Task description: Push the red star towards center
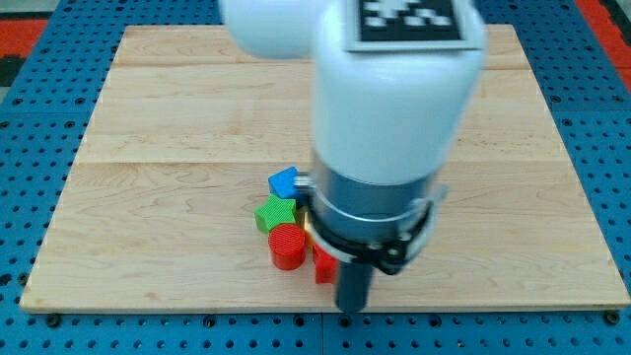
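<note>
The red star point(322, 264) shows only as a small red piece near the board's bottom edge, mostly hidden behind the arm. My tip point(352, 309) is just right of and below it, close to the board's bottom edge; I cannot tell if they touch. A red cylinder point(288, 246) sits just left of the star. A green star point(275, 213) lies above the cylinder, and a blue block point(283, 181) above that.
The wooden board point(177, 118) lies on a blue grid surface. The arm's white and grey body point(385, 148) covers the board's centre and right of centre, hiding whatever lies behind it. A pale sliver point(307, 228) shows beside the arm.
</note>
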### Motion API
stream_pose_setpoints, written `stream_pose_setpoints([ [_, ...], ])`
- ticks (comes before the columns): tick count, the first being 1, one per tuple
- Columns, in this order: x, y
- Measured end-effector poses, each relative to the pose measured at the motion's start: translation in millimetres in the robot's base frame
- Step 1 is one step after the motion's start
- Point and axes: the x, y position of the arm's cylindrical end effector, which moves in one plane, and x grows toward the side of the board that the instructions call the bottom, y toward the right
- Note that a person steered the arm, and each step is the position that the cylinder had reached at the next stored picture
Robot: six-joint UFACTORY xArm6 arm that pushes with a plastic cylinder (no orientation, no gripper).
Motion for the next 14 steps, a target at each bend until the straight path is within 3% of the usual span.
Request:
stream_pose_setpoints([
  [1, -3.7, -9.9],
  [3, -14.9, 42.2],
  [5, -26.5, -45.0],
  [7, -29.2, -84.3],
  [12, -141.4, -114.2],
  [14, -211.7, -168.4],
])
